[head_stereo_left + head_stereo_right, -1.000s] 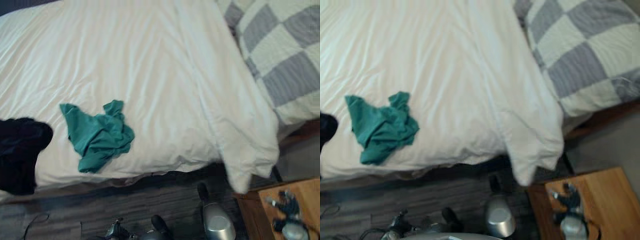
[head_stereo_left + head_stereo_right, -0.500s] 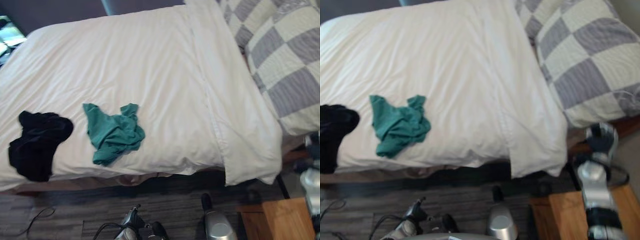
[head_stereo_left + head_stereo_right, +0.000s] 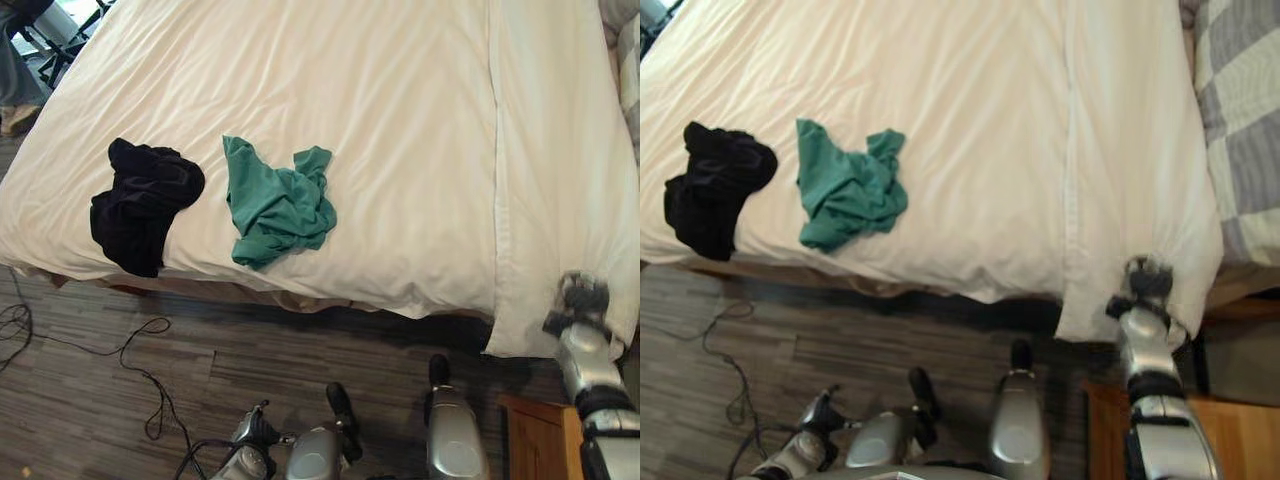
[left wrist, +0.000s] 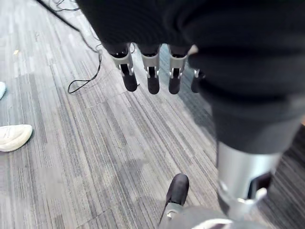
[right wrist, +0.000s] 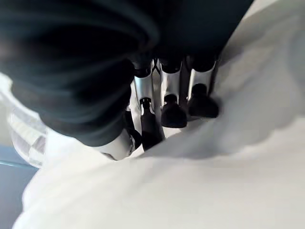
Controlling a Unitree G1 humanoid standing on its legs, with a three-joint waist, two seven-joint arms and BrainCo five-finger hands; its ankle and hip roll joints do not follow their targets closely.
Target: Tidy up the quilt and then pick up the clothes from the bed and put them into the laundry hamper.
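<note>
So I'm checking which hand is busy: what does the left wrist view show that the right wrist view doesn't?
Left wrist view: the left hand hangs with relaxed fingers over grey plank floor, holding nothing; a person's white shoe sits on that floor.
Right wrist view: the right hand has its fingers curled into the white quilt.
Shared: each looks past a dark ribbed cover and silver, dark-tipped fingers; the things beyond them differ.
</note>
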